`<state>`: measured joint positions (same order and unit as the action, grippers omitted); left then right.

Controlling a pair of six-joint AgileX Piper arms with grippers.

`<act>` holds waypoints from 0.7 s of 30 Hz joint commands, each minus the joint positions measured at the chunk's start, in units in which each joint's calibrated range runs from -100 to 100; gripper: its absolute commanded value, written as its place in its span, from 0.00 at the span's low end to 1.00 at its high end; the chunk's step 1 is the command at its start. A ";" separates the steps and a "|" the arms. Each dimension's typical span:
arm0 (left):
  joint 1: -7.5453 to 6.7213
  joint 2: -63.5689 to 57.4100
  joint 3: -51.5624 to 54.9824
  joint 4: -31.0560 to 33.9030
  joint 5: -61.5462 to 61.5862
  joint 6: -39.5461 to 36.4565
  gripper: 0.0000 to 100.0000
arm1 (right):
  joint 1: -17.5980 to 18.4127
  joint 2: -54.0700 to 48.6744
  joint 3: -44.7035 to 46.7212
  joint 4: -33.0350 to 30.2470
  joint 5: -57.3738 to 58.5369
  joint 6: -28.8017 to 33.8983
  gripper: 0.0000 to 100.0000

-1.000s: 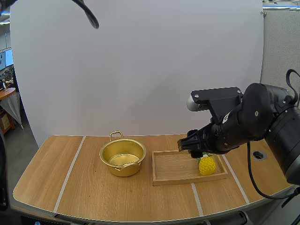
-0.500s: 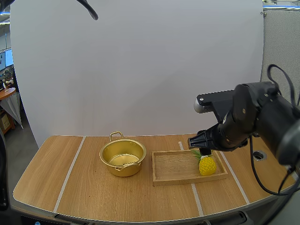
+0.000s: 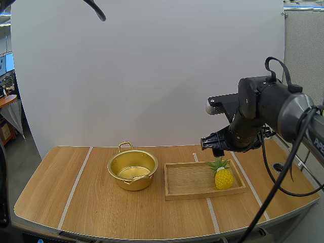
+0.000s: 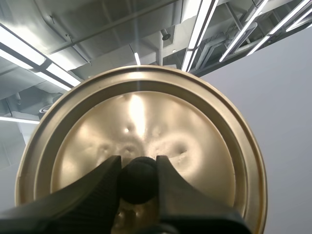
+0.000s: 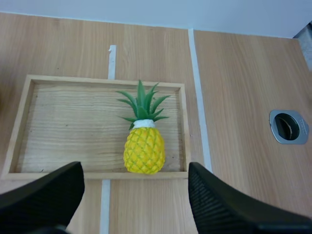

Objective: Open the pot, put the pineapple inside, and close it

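An open gold pot [image 3: 132, 169] stands on the table, left of a wooden tray [image 3: 187, 183]. The yellow pineapple [image 3: 223, 176] [image 5: 144, 145] with green leaves lies at the tray's right end. My right gripper [image 3: 211, 144] hovers above and just behind the pineapple; its fingers [image 5: 224, 204] stand wide apart and hold nothing. My left gripper [image 4: 138, 178] is raised off the table and shut on the black knob [image 4: 138, 179] of the gold lid [image 4: 141, 141], whose top face is turned to the camera.
White tape lines [image 3: 75, 186] run across the wooden table. A round metal grommet [image 3: 279, 167] [image 5: 288, 126] sits in the table right of the tray. The tray's left part is bare wood.
My right arm has risen and drawn back from the pineapple, which stays in the tray. The pot and tray have not moved.
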<state>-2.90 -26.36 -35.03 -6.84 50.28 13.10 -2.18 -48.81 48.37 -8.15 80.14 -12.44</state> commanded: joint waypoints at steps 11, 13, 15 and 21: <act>-0.03 -0.35 -0.33 0.31 -2.48 -0.27 0.00 | -1.44 1.08 -0.43 -0.42 -2.94 -1.35 1.00; -0.03 -0.35 -0.33 0.31 -2.48 -0.27 0.00 | -1.44 1.08 -0.43 -0.42 -2.94 -1.35 1.00; -0.03 -0.35 -0.33 0.31 -2.48 -0.27 0.00 | -1.44 1.08 -0.43 -0.54 -2.91 -1.86 1.00; -0.03 -0.35 -0.33 0.31 -2.48 -0.27 0.00 | -1.44 1.34 -0.43 -1.47 -5.76 -3.26 1.00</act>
<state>-2.90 -26.36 -35.03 -6.84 50.28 13.10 -3.42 -47.41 48.37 -8.77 76.09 -14.55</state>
